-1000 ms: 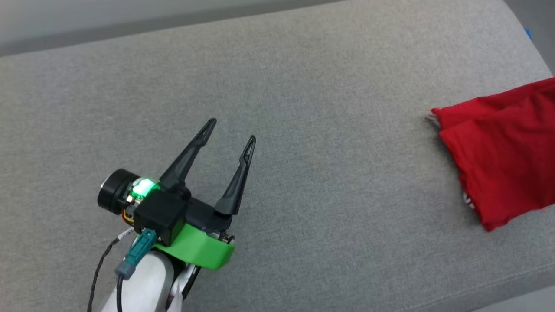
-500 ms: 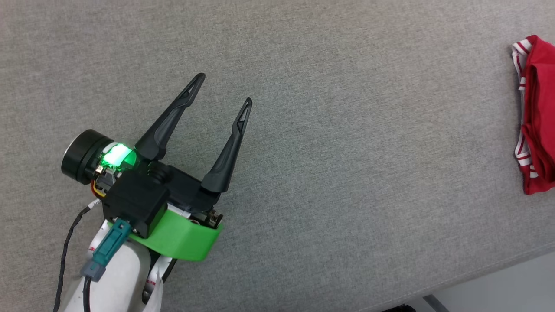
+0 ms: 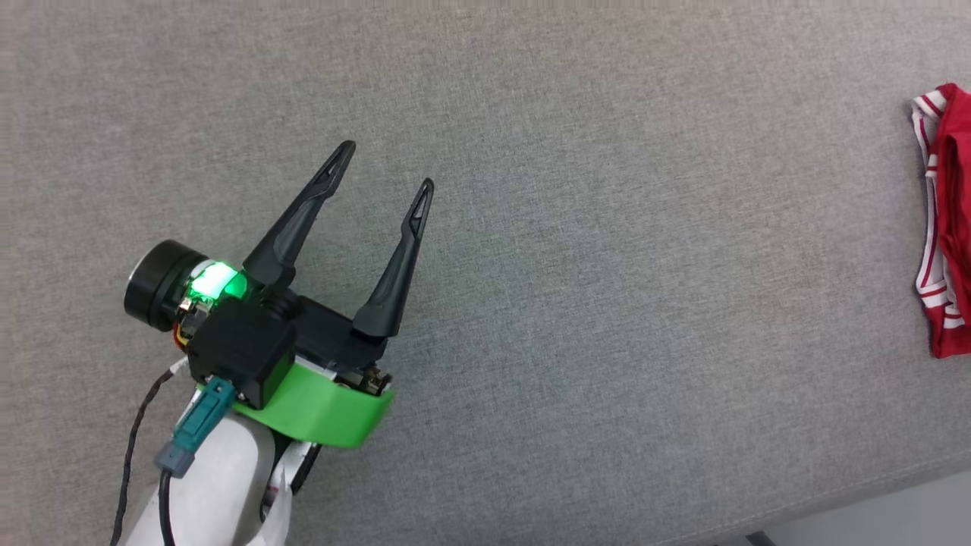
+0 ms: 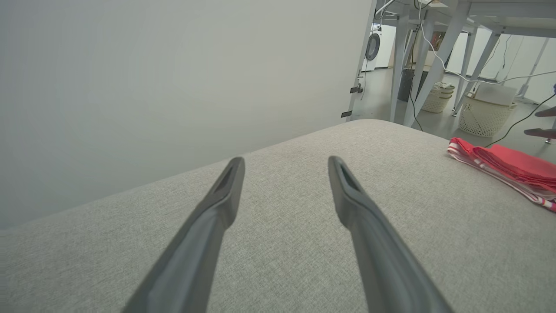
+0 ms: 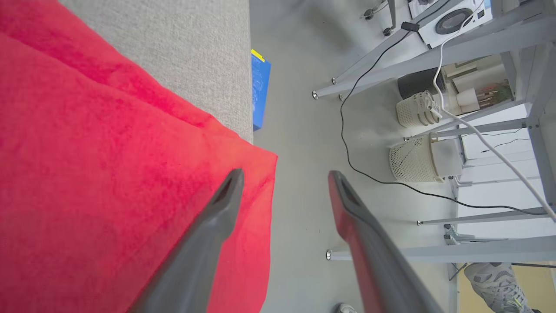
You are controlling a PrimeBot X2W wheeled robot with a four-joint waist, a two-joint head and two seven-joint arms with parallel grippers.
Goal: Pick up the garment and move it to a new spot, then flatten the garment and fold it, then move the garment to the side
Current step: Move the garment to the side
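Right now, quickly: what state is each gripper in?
Left gripper: open, holding nothing.
Right gripper: open, over the garment, not gripping it.

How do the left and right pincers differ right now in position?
The left pincer hovers over bare grey cushion, far from the garment; the right pincer hangs right above the garment's red cloth. The left pincer sits well inside the cushion; the right pincer reaches past its edge, partly over the floor. Both stand open, holding nothing.
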